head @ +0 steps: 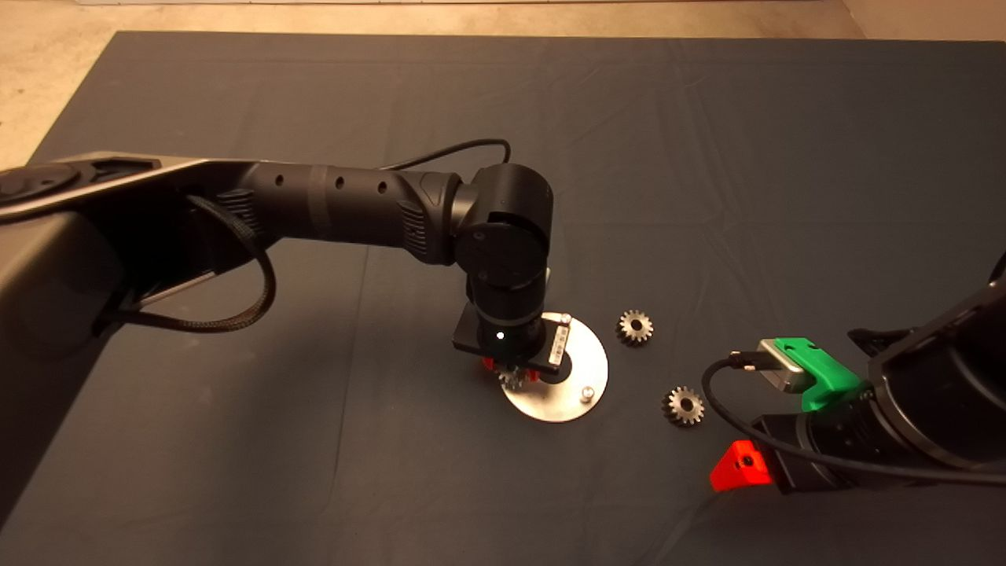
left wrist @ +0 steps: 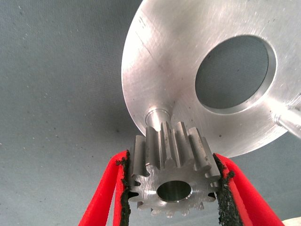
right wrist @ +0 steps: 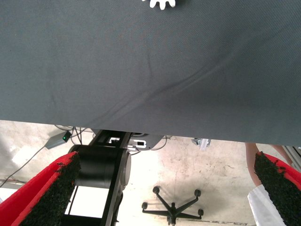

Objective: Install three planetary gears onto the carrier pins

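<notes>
My left gripper (head: 512, 371) hangs over the near-left rim of the shiny carrier disc (head: 588, 358) and is shut on one planetary gear (left wrist: 170, 172). In the left wrist view the gear sits between the red fingers (left wrist: 109, 188), just short of a carrier pin (left wrist: 157, 116), apart from it. A second pin (left wrist: 290, 120) shows beyond the disc's big hole. In the head view two pins (head: 585, 391) (head: 565, 317) stand bare. Two more gears (head: 635, 327) (head: 683, 406) lie on the mat right of the disc. My right gripper (head: 750, 423) is parked at the lower right, open and empty.
The dark mat (head: 707, 157) stretches wide behind and to the left of the disc. The right wrist view looks past the mat's edge at the floor, with an office chair base (right wrist: 173, 205), a black robot base (right wrist: 101, 169) and a person's leg (right wrist: 254, 162).
</notes>
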Available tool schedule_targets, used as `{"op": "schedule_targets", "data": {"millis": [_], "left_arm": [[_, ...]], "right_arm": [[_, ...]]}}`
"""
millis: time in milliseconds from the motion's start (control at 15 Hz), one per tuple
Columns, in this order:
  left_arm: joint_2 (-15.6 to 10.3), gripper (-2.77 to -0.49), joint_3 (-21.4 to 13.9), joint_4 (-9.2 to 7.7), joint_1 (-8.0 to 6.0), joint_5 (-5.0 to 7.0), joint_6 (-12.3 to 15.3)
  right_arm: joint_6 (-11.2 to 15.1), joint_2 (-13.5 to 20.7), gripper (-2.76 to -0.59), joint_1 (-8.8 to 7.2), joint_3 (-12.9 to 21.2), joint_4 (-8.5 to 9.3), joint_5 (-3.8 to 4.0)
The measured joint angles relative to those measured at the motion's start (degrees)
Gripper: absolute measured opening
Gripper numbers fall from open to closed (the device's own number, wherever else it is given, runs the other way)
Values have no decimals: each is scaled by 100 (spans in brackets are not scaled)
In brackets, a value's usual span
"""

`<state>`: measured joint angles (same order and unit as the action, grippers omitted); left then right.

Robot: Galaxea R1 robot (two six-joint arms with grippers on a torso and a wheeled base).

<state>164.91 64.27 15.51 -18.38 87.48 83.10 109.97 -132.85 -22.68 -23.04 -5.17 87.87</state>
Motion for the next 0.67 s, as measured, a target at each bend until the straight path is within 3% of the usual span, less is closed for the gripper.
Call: {"op": "schedule_targets", "data": {"millis": [667], "left_arm": [[35,-231,128,-46,0,12,-160]], "right_arm": [[0,0,-61,-1,0,0,0]]}}
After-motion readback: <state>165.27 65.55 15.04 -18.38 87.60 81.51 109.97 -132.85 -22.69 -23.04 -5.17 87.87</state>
